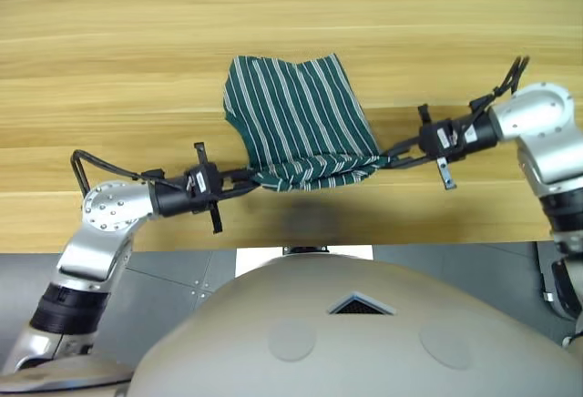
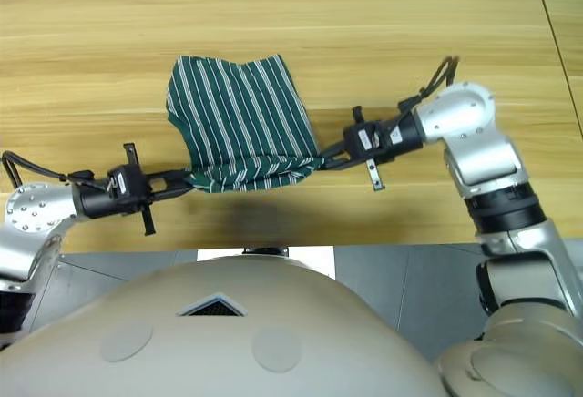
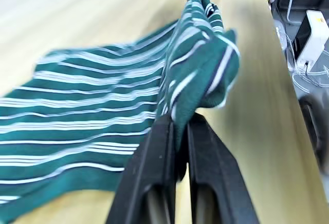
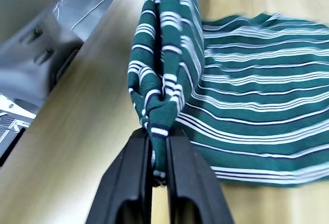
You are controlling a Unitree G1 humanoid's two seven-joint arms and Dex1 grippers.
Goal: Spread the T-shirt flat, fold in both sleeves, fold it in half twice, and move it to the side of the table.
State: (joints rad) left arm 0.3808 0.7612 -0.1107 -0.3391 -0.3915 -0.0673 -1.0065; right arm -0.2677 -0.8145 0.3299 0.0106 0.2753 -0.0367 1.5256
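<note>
**Both claws clenched on the near edge of the striped T-shirt**

In the head view, the left gripper (image 1: 248,177) sits at about 7 o'clock from the middle of the T-shirt (image 1: 301,110). Its two black fingers are clamped on a bunched corner of the cloth.

The T-shirt is dark green with thin white stripes and is doubled over. Its near edge is stretched between the two claws and held a little above the wooden table (image 1: 127,42), with a soft shadow on the boards beneath it. The rest of the cloth slopes away toward 12 o'clock and lies on the tabletop. The garment sits near the 6 o'clock edge of the table, about midway along it.

The right gripper (image 1: 387,156) is at about 4 o'clock from the shirt's middle. Its fingers are pinched tight on a wad of striped fabric at the opposite corner.

A grey floor (image 1: 428,265) runs along the table's near edge.
</note>
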